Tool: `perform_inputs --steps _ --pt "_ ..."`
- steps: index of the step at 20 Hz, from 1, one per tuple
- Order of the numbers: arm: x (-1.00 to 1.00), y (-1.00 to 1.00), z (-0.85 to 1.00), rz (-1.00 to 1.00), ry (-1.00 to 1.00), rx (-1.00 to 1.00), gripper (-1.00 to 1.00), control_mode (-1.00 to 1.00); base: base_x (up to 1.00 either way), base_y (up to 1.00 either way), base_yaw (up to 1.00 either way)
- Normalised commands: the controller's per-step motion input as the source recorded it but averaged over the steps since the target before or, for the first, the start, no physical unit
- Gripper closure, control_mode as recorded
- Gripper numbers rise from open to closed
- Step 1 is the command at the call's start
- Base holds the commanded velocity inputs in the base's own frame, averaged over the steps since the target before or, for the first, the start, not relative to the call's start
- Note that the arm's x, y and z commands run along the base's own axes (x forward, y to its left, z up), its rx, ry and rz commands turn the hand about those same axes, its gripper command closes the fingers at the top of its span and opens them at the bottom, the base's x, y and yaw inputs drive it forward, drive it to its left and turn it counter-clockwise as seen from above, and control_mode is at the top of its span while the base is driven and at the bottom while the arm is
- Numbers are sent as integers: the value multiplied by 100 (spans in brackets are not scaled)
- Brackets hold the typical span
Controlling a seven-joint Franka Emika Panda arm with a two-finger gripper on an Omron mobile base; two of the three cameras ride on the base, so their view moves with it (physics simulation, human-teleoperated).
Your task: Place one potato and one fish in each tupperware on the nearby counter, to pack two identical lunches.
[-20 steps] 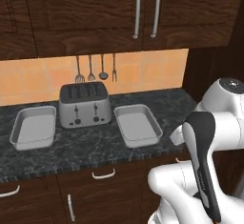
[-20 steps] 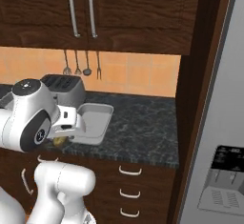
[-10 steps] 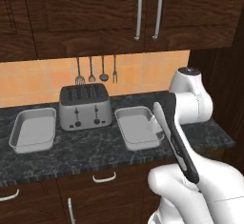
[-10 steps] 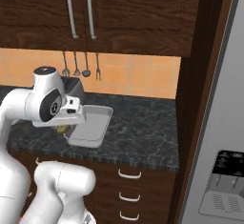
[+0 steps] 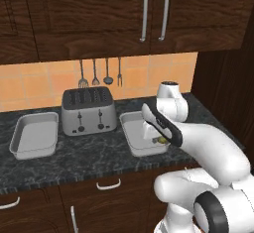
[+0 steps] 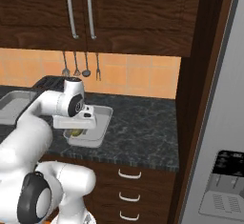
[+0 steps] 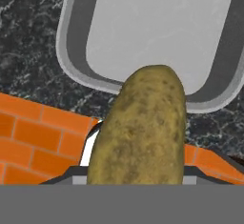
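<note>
Step in hand: carrying the first potato [image 7: 140, 127] to a tupperware tray [image 5: 130, 135]. The pincer [image 5: 158, 139] is part closed on the potato, which sits between its jaws. The tray lies directly below and ahead of the pincer on the surface [image 5: 89, 157], apparently empty. Next move, in my judgement: lower into the tray and open. A second tray [image 5: 34, 135] stands well apart, beyond a toaster [image 5: 88, 110].
</note>
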Motion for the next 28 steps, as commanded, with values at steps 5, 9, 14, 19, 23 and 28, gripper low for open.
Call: perform_inputs --steps 5,9,14,19,23,28 --pt "100 1 -8 0 3 2 100 -100 0 0 0" --pt "96 3 7 0 1 0 100 -100 0 0 0" --pt "39 10 -59 -2 3 0 100 -100 0 0 0" --pt "10 5 -94 -3 10 0 100 -100 0 0 0" --pt "3 0 -35 -3 3 0 100 -100 0 0 0" --pt "4 -10 0 0 0 -5 100 -100 0 0 0"
